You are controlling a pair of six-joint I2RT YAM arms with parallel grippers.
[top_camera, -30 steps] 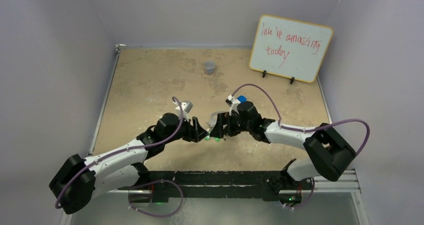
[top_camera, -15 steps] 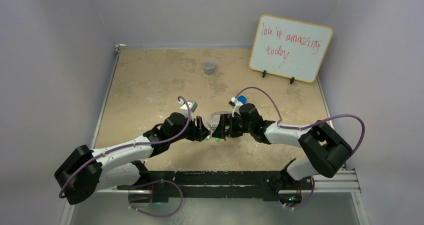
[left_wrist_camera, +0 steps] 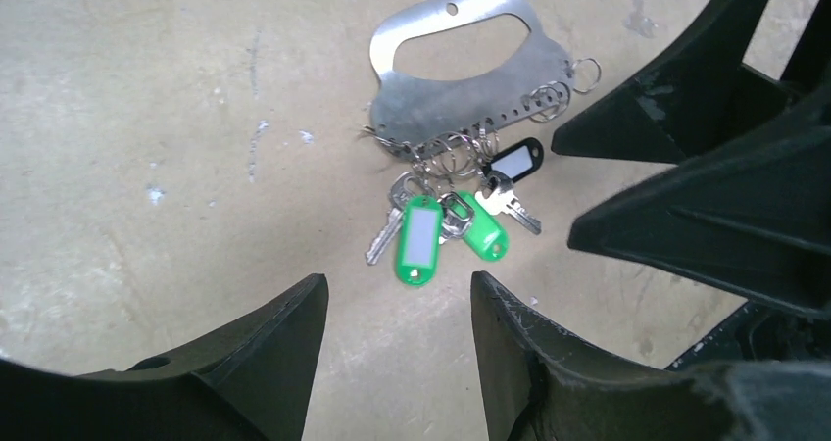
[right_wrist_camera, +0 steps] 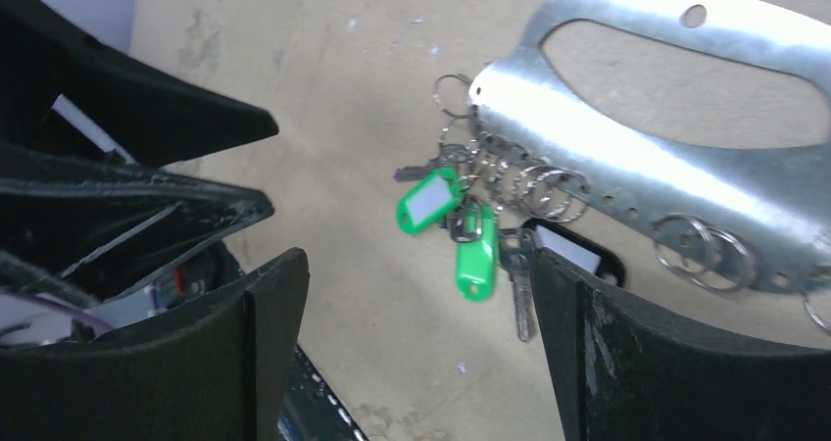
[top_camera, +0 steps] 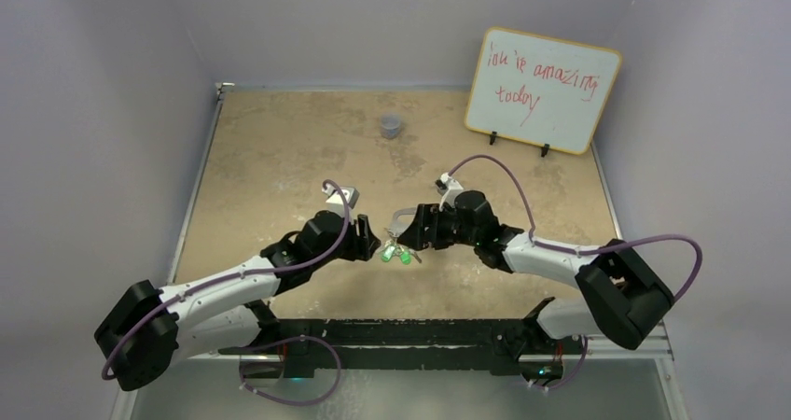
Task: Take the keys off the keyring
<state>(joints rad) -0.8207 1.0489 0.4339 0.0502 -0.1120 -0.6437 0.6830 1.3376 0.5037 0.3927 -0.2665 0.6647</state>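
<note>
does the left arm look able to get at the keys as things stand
Probably yes: the keys lie just ahead of the open left fingers, nothing between; the right fingers crowd one side.

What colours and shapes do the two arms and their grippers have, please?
The left arm and right arm have white links with bulky black joints. A purple cable loops along each. The fingers are matte black, wedge-shaped.
</note>
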